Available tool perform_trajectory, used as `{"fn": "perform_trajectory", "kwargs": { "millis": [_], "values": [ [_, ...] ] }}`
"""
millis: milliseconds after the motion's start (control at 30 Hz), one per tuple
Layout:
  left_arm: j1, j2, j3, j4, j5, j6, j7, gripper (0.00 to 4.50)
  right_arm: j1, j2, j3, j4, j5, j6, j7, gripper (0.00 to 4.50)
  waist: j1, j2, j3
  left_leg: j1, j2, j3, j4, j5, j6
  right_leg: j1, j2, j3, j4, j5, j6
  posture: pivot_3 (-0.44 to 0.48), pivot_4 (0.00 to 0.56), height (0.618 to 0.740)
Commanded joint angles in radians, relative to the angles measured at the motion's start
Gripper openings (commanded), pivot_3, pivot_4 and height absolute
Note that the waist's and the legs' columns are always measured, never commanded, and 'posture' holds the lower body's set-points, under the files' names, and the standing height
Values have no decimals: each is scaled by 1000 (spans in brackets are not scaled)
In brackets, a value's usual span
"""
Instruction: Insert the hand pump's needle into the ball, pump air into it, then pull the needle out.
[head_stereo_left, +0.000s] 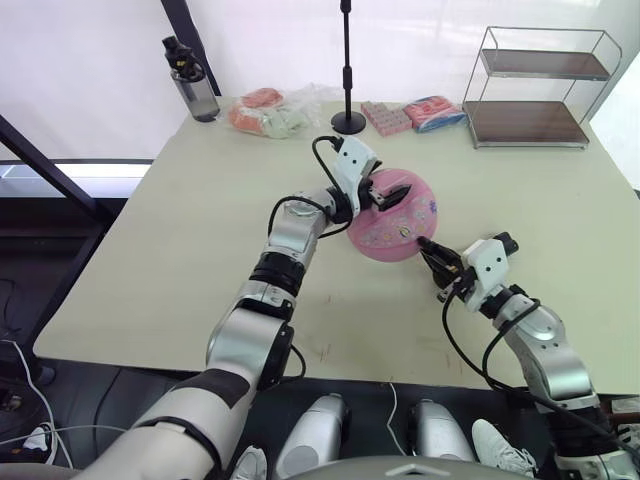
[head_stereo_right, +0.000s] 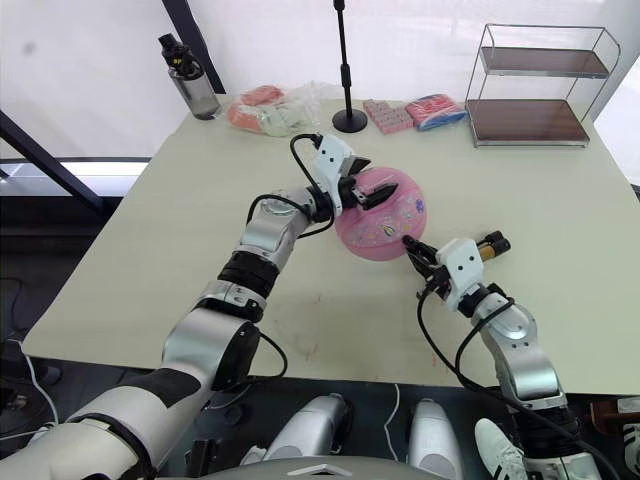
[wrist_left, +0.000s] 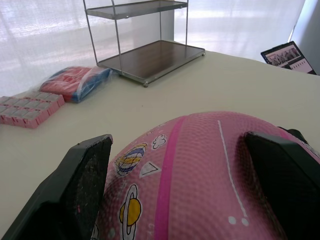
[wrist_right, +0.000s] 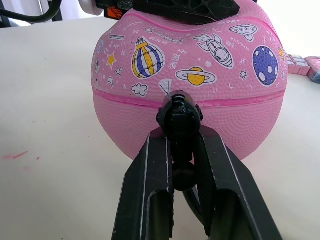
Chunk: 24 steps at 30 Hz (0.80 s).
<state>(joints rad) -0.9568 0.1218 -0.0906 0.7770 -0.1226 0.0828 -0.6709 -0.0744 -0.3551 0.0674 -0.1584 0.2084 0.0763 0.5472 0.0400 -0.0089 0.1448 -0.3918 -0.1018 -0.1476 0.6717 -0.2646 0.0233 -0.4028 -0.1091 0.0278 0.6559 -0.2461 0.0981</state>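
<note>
The pink rubber ball (head_stereo_left: 392, 225) is clamped by the left gripper (head_stereo_left: 385, 192); the needle's black fitting (wrist_right: 180, 114) is pinched by the right gripper (wrist_right: 181, 150) against it.

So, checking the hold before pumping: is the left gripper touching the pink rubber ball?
Touching: the left wrist view shows both black fingers pressed against the pink rubber ball.

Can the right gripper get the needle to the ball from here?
Probably yes. The right gripper is shut on the needle's black fitting, aimed at the ball with nothing between them. The left gripper steadies the ball from above, off that path.
</note>
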Motion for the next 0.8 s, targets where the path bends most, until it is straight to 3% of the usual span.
{"fn": "perform_trajectory", "kwargs": {
  "millis": [33,367,800],
  "values": [
    [63,23,-11,147,67,46,80,4500,14,-33,-66,-106,32,-45,20,79,0,0,0,0,0,0,0,0,0,0,0,0,0,0,0,0,150,736],
    [77,14,-22,168,78,53,108,4500,45,-128,-45,-108,-112,-184,28,79,5,2,-3,0,-1,-1,0,0,0,2,-1,-1,-1,-1,2,0,150,736],
    [83,5,-41,190,77,47,128,4500,71,-235,-76,-114,-218,-293,12,79,8,5,-5,10,-2,-8,-2,-1,2,19,-1,-8,-13,-3,4,0,150,736]
  ]
}}
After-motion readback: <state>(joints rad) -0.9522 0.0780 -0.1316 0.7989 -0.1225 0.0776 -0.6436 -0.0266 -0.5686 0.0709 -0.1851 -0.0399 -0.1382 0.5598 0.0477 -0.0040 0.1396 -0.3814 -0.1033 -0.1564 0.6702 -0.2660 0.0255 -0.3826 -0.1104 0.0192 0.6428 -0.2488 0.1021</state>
